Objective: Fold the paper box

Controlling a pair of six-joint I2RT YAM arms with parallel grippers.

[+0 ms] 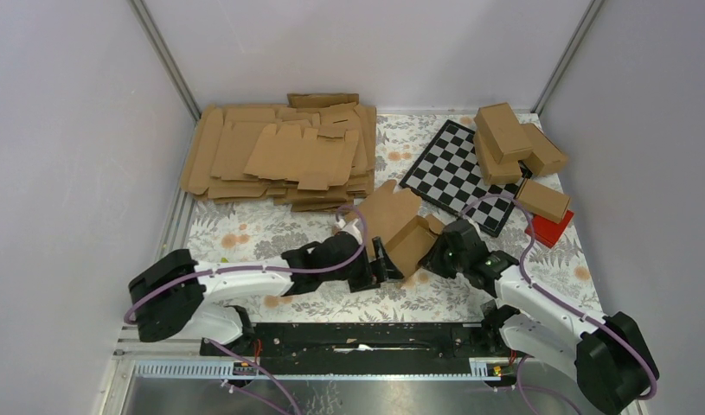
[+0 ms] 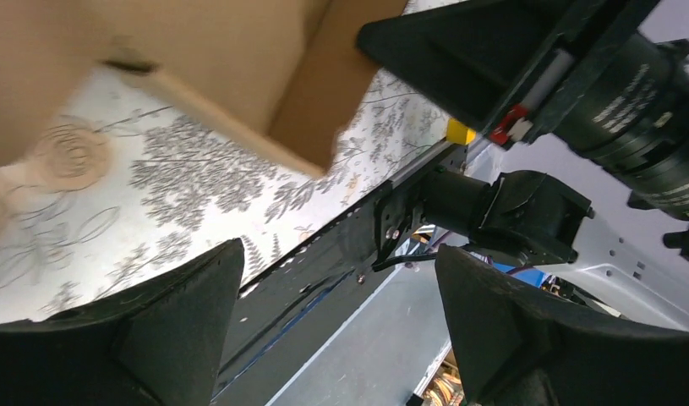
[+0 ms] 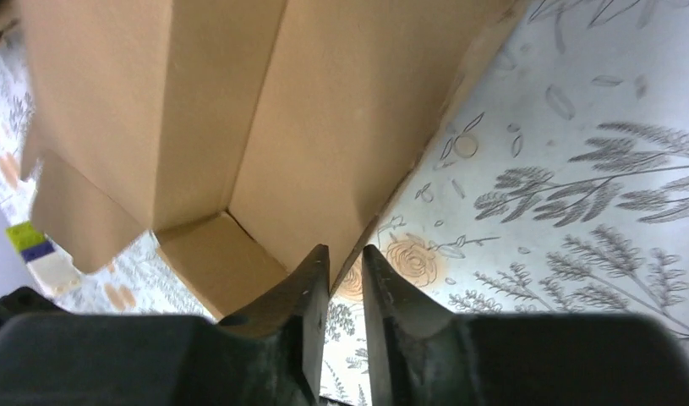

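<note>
Your right gripper (image 3: 345, 254) sits at the lower edge of the paper box (image 3: 239, 110). Its two dark fingers are drawn almost together, leaving only a slim slit. A thin wall of the box comes down to a point right at the mouth of that slit. You cannot tell from the wrist view whether the card is actually pinched or just meets the tips.

Your left gripper (image 2: 339, 254) stands wide apart with nothing between its fingers. The box lies beyond the fingertips in that view, its bottom edge lifted off the cloth and apart from both fingers.

From above, the box sits on the table near its front edge, between the two grippers. It is half formed and tilted, with one flap standing up toward the far side. The left gripper is at its near-left corner and the right gripper at its right side.

The box is plain brown card, matte and smooth. It has sharp creases where its flat panels meet at angles, and a small tab folds inward at the bottom.

Under it lies a pale tablecloth (image 1: 245, 229) printed with grey leaves and orange roses. Further back you see a heap of flat brown blanks (image 1: 279, 156), a black-and-white checkerboard (image 1: 457, 173), several finished cartons (image 1: 513, 138), and a red block (image 1: 552, 229).
</note>
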